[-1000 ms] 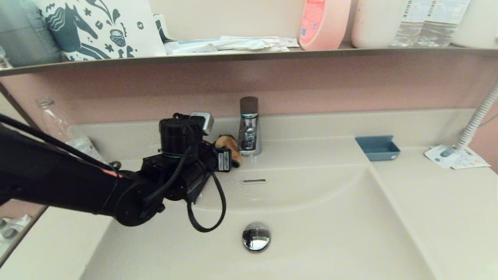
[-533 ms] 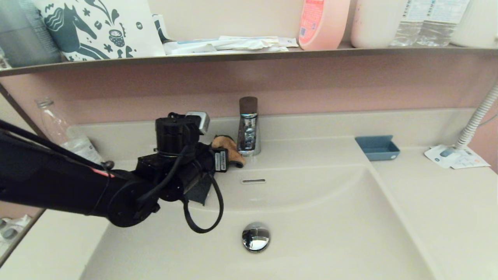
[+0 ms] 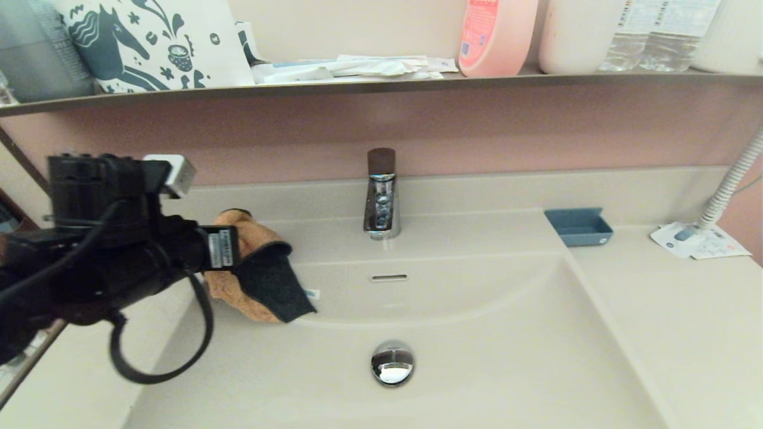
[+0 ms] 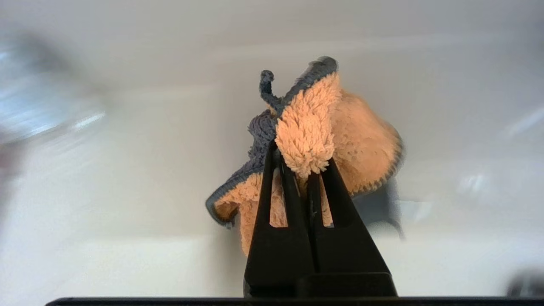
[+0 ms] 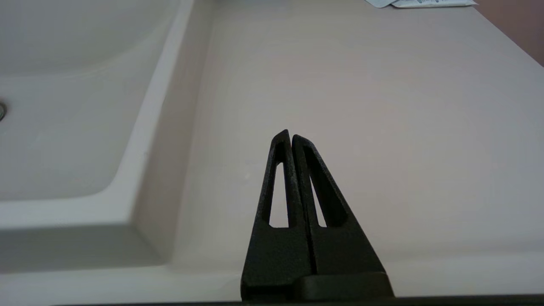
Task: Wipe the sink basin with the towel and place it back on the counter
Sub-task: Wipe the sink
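Observation:
An orange towel [image 3: 253,271] with a dark grey underside and edging hangs from my left gripper [image 4: 301,158], which is shut on a fold of the towel [image 4: 335,127]. It is held in the air over the basin's back left corner, with the grey flap drooping toward the bowl. The cream-beige sink basin [image 3: 477,345] has a round chrome drain stopper [image 3: 392,363] and a slot overflow [image 3: 388,277]. My right gripper [image 5: 290,135] is shut on nothing and hovers low over the counter [image 5: 361,93] to the right of the basin; the head view does not show it.
A chrome faucet [image 3: 381,196] with a brown top stands behind the basin. A small blue tray [image 3: 578,226] and a paper packet [image 3: 697,240] lie on the counter at the right. A clear bottle stood at the back left. The upper shelf [image 3: 381,83] carries bottles and a patterned bag.
My left arm has pulled back to the left and risen from beside the faucet, lifting the towel off the back ledge so that it now hangs free.

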Tool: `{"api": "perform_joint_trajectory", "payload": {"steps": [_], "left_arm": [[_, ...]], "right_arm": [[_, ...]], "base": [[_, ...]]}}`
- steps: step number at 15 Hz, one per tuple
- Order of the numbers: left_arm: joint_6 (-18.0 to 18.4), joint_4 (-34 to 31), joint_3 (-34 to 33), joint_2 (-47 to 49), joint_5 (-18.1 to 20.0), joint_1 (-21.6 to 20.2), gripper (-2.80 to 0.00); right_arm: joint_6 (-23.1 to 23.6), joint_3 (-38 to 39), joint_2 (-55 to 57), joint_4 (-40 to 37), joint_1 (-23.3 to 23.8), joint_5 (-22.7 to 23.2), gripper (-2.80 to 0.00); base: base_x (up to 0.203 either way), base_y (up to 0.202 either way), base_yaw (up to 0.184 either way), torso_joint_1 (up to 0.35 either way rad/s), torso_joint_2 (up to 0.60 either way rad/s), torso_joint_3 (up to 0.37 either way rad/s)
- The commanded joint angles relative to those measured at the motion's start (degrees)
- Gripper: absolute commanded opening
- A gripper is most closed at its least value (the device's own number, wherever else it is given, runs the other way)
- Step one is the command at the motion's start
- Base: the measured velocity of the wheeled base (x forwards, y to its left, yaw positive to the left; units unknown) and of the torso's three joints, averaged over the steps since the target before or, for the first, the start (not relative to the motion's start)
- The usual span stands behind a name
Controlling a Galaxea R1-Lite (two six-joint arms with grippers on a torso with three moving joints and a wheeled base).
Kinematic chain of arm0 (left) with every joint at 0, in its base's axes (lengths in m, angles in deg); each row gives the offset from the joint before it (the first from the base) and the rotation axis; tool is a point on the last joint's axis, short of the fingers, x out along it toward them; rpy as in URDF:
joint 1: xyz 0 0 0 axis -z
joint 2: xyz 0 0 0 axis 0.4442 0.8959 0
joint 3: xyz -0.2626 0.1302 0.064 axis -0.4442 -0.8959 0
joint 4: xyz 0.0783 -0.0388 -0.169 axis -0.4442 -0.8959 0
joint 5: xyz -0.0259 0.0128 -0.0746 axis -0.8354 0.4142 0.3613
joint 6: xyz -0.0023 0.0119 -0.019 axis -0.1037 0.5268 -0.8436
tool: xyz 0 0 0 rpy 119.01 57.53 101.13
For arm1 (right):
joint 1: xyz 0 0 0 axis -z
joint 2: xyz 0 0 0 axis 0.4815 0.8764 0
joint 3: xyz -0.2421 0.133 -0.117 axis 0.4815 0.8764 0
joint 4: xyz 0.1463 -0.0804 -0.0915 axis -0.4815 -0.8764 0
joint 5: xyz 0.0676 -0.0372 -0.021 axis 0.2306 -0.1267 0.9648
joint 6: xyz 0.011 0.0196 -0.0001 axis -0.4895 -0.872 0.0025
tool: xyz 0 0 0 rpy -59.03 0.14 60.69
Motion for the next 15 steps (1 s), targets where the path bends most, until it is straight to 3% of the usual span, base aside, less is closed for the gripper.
{"api": "perform_joint_trajectory", "payload": {"steps": [1,2,6,9,12,15], "left_arm": [[0.66,-13.92,1.67,-11.94,0.23,-2.93,-2.80],[1.21,-22.16,5.39,-15.08,0.63,-5.09,-2.80],[2.69,-42.34,22.06,-19.01,1.12,-13.87,-2.80],[4.37,-51.69,29.99,-19.37,1.37,-19.03,-2.80],[8.63,-58.80,32.87,-19.42,3.52,-25.20,-2.80],[8.85,-60.30,27.05,-19.05,8.42,-28.65,-2.80]], "right_arm": [[0.02,0.00,0.05,0.00,-0.02,0.01,-2.80],[0.02,0.00,0.05,0.00,-0.02,0.01,-2.80],[0.02,0.00,0.05,0.00,-0.02,0.01,-2.80],[0.02,0.00,0.05,0.00,-0.02,0.01,-2.80],[0.02,0.00,0.05,0.00,-0.02,0.01,-2.80],[0.02,0.00,0.05,0.00,-0.02,0.02,-2.80]], "base": [[0.000,0.000,0.000,0.000,0.00,0.000],[0.000,0.000,0.000,0.000,0.00,0.000],[0.000,0.000,0.000,0.000,0.00,0.000],[0.000,0.000,0.000,0.000,0.00,0.000],[0.000,0.000,0.000,0.000,0.00,0.000],[0.000,0.000,0.000,0.000,0.00,0.000]]}}
